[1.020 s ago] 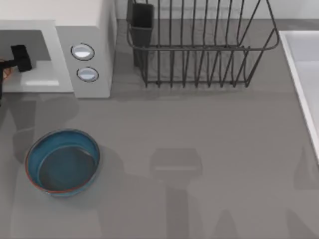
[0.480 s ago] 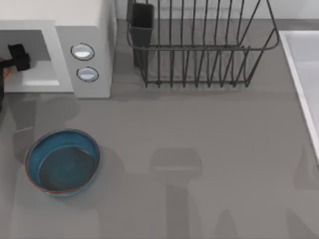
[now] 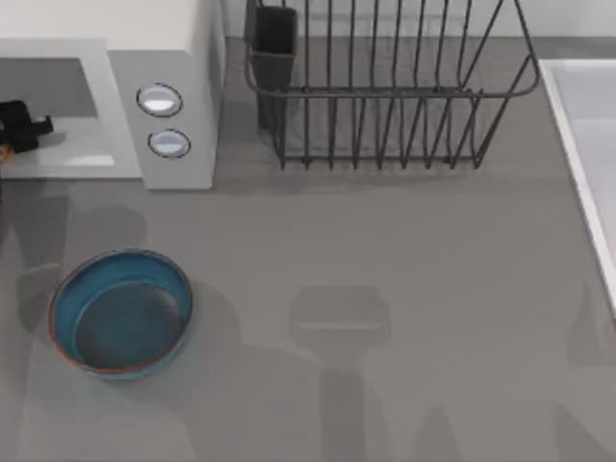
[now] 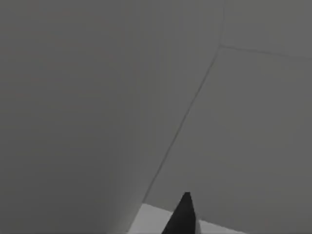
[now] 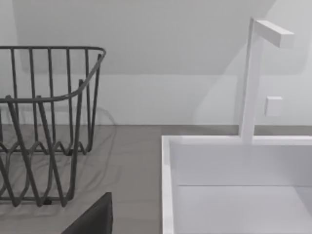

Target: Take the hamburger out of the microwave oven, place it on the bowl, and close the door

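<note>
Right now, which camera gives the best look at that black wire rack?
The top view: the black wire rack stands whole at the table's back, beside the microwave oven. The right wrist view catches one end of it, next to a white sink.

bowl [image 3: 121, 312] before microwave oven [image 3: 173, 87]

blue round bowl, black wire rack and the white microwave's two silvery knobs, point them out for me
blue round bowl [image 3: 60, 306], top view, on its left rim
black wire rack [image 3: 385, 92], top view, on its front top rail
upper silvery knob [image 3: 160, 99], top view, knob centre
lower silvery knob [image 3: 169, 143], top view, knob centre
</note>
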